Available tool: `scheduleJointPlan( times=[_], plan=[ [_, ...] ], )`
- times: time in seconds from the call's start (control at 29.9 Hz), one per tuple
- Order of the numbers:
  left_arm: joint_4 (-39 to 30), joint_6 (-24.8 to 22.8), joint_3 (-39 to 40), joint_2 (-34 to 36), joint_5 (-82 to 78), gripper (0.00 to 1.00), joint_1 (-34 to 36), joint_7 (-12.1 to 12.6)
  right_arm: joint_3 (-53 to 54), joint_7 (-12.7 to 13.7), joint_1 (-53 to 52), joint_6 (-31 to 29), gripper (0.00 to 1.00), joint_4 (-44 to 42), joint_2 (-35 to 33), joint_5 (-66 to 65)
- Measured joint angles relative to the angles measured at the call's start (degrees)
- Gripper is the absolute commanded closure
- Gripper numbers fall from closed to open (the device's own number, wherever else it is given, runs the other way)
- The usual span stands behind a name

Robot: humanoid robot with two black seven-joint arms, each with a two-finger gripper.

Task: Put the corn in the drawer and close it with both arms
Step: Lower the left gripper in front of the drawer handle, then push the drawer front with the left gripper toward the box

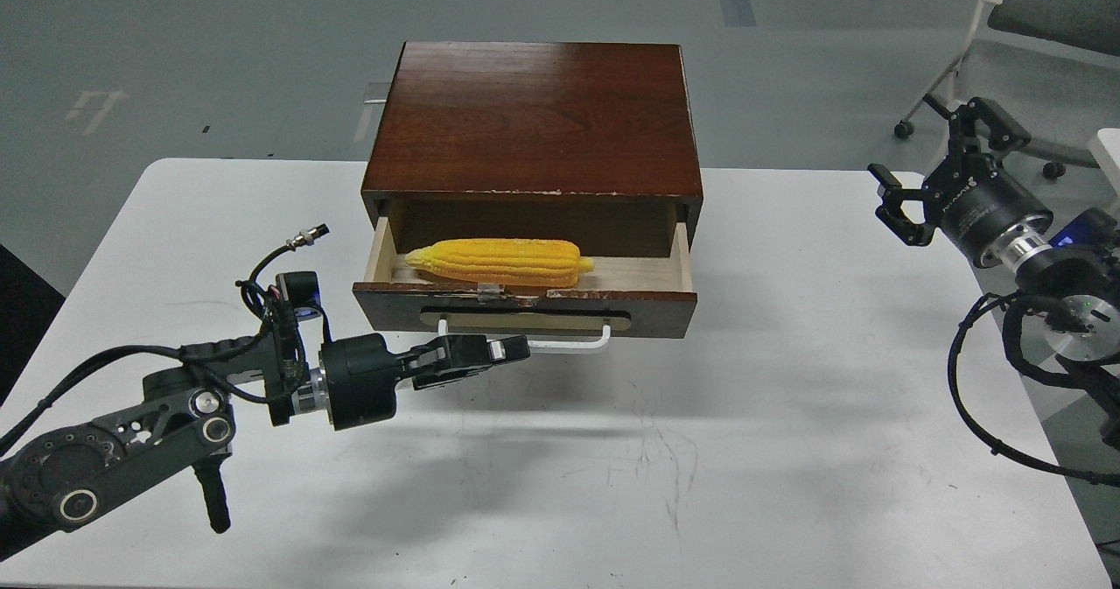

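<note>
**Insp:** Status, largest item first.

**Op:** White table (787,449), nothing loose near the work. On it sits the brown cabinet (535,116), with the drawer (525,307) pulled partway out. The corn (499,262) lies lengthwise inside on the pale floor, just behind the front panel, stub end to my right. Placement looks done; closing is what's left, in my judgement.

**Insp:** Arms?

**Op:** My left gripper (512,349) sits level at the white bar handle (560,346), in front of its left half. Fingers look pressed close together, but I can't tell whether they pinch the bar or only overlap it from this angle. My right gripper (927,169) is well apart, raised off the table's right edge, fingers spread, holding nothing.

**Insp:** Risks?

**Op:** Three. 1) Pushing w/ the left only, off-centre, could skew the drawer and jam it. 2) The cabinet isn't visibly anchored, so a hard shove may slide the whole box back. 3) If the fingers are hooked on the bar, they could snag on retreat and drag the drawer open again. Corn looks low enough to clear the opening.
</note>
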State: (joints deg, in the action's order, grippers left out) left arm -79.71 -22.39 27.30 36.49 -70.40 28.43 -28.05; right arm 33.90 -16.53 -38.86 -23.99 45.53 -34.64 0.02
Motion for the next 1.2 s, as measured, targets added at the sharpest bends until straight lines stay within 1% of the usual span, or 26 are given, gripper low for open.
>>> scheduleJointPlan(
  times=[0.17, 0.5, 0.7, 1.0, 1.2],
  plan=[
    [1.17, -0.6, 0.0, -0.02, 0.0, 1.0, 0.43, 0.01, -0.04, 0.0, 0.52, -0.06, 0.06, 0.0, 0.01, -0.1],
    [-0.48, -5.41, 0.03, 0.43, -0.53, 1.0, 0.29, 0.1, -0.2, 0.01, 0.63, -0.28, 0.06, -0.1, -0.01, -0.2],
    [-0.05, -5.61, -0.09, -0.06, -2.23, 1.0, -0.14, 0.07, -0.33, 0.01, 0.63, -0.29, 0.06, -0.1, -0.13, -0.29],
    [2.44, -5.61, 0.48, -0.18, -2.01, 1.0, 1.53, 0.04, -0.41, 0.01, 0.81, -0.31, 0.06, -0.09, -0.18, -0.54],
    [2.92, -5.62, 0.9, -0.19, -1.6, 1.0, 2.52, 0.04, -0.97, 0.01, 1.13, -0.35, 0.06, -0.09, -0.09, -0.71]
  ],
)
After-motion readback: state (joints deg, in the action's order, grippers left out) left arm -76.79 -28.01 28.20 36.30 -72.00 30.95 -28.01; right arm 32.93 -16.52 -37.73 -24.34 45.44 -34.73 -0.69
